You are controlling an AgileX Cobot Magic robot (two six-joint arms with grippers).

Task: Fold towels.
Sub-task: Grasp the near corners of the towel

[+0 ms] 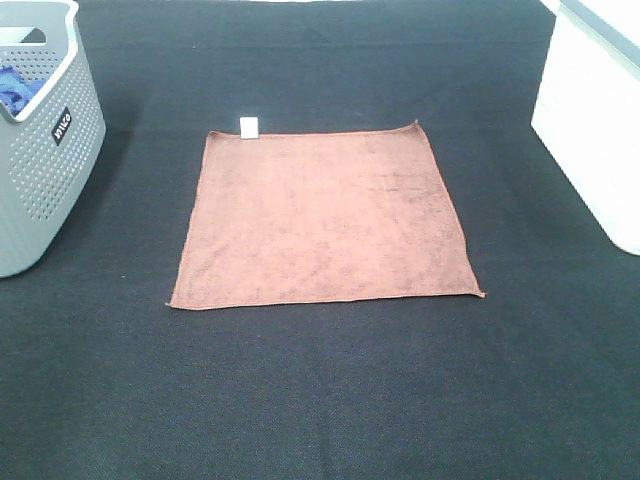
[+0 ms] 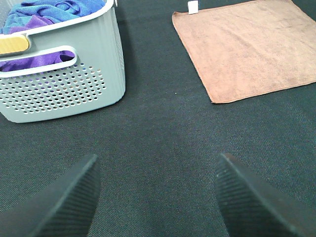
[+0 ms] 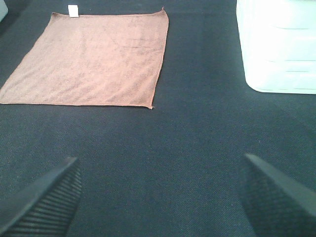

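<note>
A brown towel (image 1: 325, 215) lies flat and unfolded in the middle of the dark table, with a white tag (image 1: 249, 126) at its far left corner. It also shows in the left wrist view (image 2: 249, 47) and the right wrist view (image 3: 94, 59). My left gripper (image 2: 155, 197) is open and empty over bare table, near the basket and short of the towel's near left corner. My right gripper (image 3: 158, 197) is open and empty over bare table, short of the towel's near right corner. Neither gripper shows in the exterior high view.
A grey perforated basket (image 1: 45, 150) stands at the far left; it holds blue and purple towels (image 2: 47, 12). A white bin (image 1: 595, 120) stands at the far right, also in the right wrist view (image 3: 276, 44). Dark mat (image 1: 320, 400) covers the table.
</note>
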